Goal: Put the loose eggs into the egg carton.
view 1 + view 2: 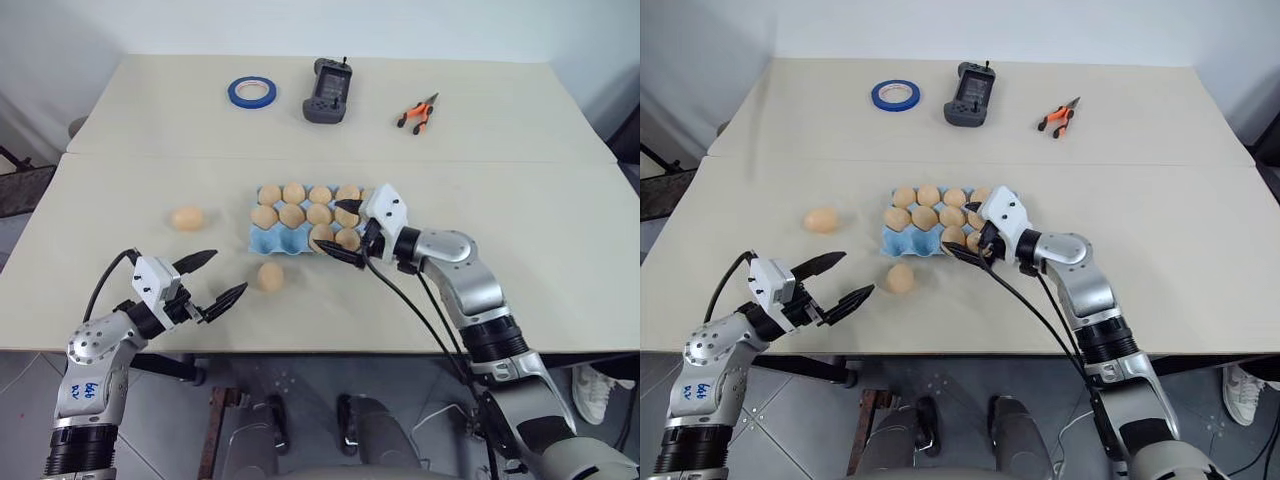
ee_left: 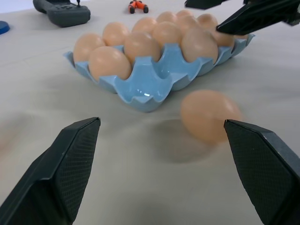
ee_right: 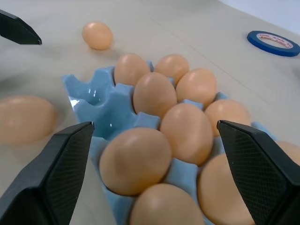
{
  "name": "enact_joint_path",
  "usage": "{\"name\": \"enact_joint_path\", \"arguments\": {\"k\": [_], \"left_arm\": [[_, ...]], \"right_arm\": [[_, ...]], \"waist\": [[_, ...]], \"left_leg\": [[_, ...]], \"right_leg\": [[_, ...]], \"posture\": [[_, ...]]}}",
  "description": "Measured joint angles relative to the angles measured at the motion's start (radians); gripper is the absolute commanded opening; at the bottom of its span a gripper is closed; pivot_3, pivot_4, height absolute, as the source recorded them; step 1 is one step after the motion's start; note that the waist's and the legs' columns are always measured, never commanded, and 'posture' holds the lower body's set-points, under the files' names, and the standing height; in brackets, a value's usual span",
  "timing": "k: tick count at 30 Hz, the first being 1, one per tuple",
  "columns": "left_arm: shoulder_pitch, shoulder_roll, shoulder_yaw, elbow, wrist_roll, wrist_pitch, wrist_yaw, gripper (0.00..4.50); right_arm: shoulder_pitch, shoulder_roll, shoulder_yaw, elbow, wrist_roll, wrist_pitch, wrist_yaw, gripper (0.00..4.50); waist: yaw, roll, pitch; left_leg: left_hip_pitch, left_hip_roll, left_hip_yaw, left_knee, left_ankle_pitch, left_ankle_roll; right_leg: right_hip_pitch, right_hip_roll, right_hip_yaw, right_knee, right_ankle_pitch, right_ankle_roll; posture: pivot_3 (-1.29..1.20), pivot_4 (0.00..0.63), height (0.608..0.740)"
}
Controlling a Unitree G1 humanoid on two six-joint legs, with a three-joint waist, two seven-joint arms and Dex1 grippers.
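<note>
The light blue egg carton (image 1: 268,240) lies mid-table, and several tan eggs sit in its cups. One loose egg (image 1: 270,276) rests on the table just in front of the carton's left end. Another loose egg (image 1: 187,218) lies further left. My right gripper (image 1: 335,228) is open over the carton's right end, its fingers spread either side of eggs that sit in their cups (image 3: 154,126). My left gripper (image 1: 225,273) is open near the front edge and holds nothing. It points at the nearer loose egg (image 2: 206,115), a short way from it.
On the far table lie a blue tape ring (image 1: 252,92), a black handheld controller (image 1: 330,92) and orange-handled pliers (image 1: 418,113). A seam between the two tables runs behind the carton.
</note>
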Motion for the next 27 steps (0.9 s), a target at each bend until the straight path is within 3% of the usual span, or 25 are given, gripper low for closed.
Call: {"name": "enact_joint_path", "arguments": {"k": [8,12,21,27], "left_arm": [[0.041,0.041,0.02,-0.005,-0.018,0.03,-0.019,4.5],[0.058,0.06,0.026,-0.027,-0.028,0.045,-0.032,4.5],[0.161,0.103,0.132,-0.034,-0.031,0.045,-0.022,4.5],[0.159,0.117,0.128,-0.067,-0.063,0.109,-0.059,4.5]], "right_arm": [[0.268,-0.191,-0.211,-0.107,0.223,-0.151,0.257,4.45],[0.362,-0.268,-0.266,-0.111,0.258,-0.161,0.338,4.45],[0.473,-0.285,-0.321,-0.042,0.291,-0.286,0.424,4.45],[0.485,-0.284,-0.311,-0.042,0.297,-0.32,0.466,4.45]], "waist": [[0.01,0.0,0.0],[0.0,0.0,0.0],[-0.004,0.0,0.0],[0.0,0.0,0.0]], "left_leg": [[0.0,0.0,0.0,-0.001,-0.002,0.001],[0.003,0.001,0.0,0.001,-0.002,0.001],[0.003,0.0,-0.001,0.003,-0.002,0.001],[0.001,0.0,-0.001,0.0,-0.002,0.001]], "right_leg": [[0.002,0.0,0.0,-0.004,0.0,0.001],[0.004,0.001,0.0,-0.004,-0.002,-0.004],[0.005,0.001,0.002,-0.008,-0.003,-0.006],[0.005,0.0,0.002,-0.011,-0.003,-0.006]], "posture": [[0.0,0.15,0.74],[0.0,0.15,0.74],[0.0,0.15,0.74],[0.0,0.15,0.74]]}}
